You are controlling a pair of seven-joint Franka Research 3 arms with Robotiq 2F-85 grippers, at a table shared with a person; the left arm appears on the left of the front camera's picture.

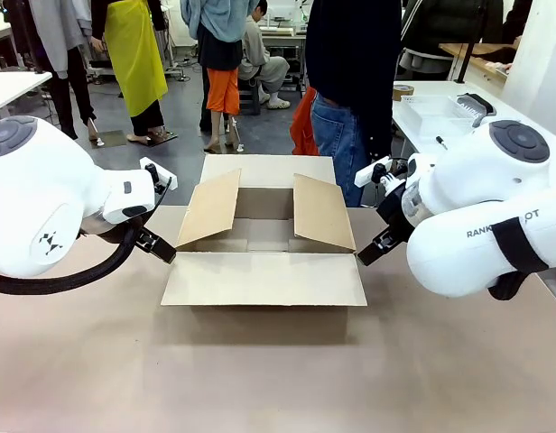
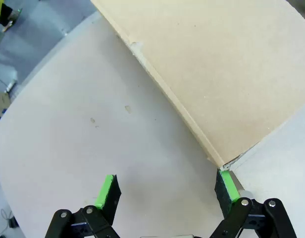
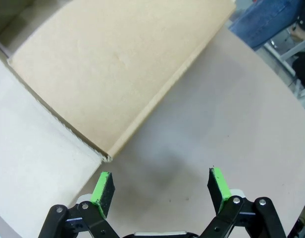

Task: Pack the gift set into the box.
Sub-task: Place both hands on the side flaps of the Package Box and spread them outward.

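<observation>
The bench (image 1: 278,388) carried the box (image 1: 264,205) at its middle, a little toward the far edge where a person (image 1: 350,108) stood. The carton was open. Its near flap (image 1: 264,278) lay flat toward the robot and its far flap (image 1: 269,169) lay back. The left side flap (image 1: 210,207) and the right side flap (image 1: 323,212) stood tilted, so the mouth looked narrower than the floor, and the part of the floor that could be seen was bare cardboard.

The left end effector (image 2: 167,186) hung beside the box with its jaws spread wide and nothing between them. One of its pads (image 2: 227,184) was just at a flap corner, and I could not tell if it touched. The right end effector (image 3: 160,183) was also open and empty on the other side, with one pad (image 3: 102,187) near the corner of the other flap.

In my judgement the main risk was the two tilted flaps. A basket lowered between them could catch on an edge and tip. A pad that pushed a corner instead of gripping it could fold that flap inward, or make the light carton slide or turn on the smooth bench.
</observation>
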